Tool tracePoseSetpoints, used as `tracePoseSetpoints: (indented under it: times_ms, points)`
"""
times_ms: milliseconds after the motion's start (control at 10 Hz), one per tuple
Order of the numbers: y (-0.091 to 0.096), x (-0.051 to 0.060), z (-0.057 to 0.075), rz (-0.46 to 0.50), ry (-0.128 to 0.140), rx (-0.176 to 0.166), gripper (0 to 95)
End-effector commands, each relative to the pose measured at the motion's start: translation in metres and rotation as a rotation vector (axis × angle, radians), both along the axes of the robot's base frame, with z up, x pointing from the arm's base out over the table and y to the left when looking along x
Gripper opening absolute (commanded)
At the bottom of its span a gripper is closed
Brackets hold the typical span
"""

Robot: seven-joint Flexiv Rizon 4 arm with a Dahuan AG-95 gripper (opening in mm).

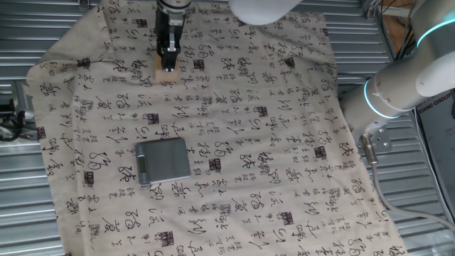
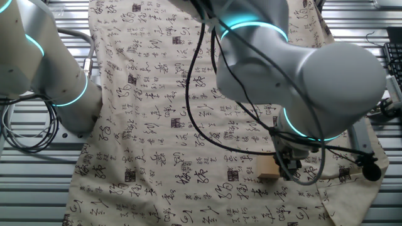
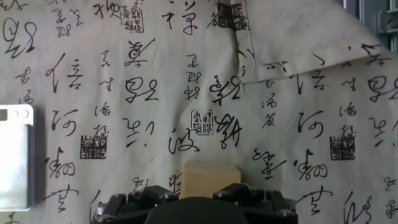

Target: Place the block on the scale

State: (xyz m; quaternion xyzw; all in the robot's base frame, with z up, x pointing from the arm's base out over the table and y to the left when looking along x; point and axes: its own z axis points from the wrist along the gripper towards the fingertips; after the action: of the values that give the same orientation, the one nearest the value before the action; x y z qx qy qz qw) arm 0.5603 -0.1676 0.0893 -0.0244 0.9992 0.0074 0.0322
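Observation:
The block, a small tan wooden cube, sits on the printed cloth at the far end of the table. My gripper comes down over it from above, with one jaw on each side, closed against it. In the hand view the block fills the space between the black jaw bases at the bottom edge. It also shows in the other fixed view, under the wrist. The scale, a grey square platform, lies mid-table nearer the front, well apart from the block. Its edge shows at the left of the hand view.
A beige cloth with black calligraphy covers the table over a ribbed metal surface. A fold of cloth lies ahead of the hand. The robot's arm hides much of the other fixed view, and cables hang beside it.

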Motion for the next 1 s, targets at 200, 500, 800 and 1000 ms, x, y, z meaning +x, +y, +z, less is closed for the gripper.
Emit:
tracePoseSetpoints:
  times_ms: [200, 500, 800, 1000]
  points:
    - [-0.002, 0.002, -0.005, -0.009, 0.009, 0.003, 76.0]
    - [-0.004, 0.004, -0.009, -0.013, 0.01, 0.002, 76.0]
    - [-0.007, 0.007, -0.014, -0.047, 0.021, 0.01, 76.0]
    - [-0.008, 0.008, -0.017, -0.048, 0.023, 0.011, 76.0]
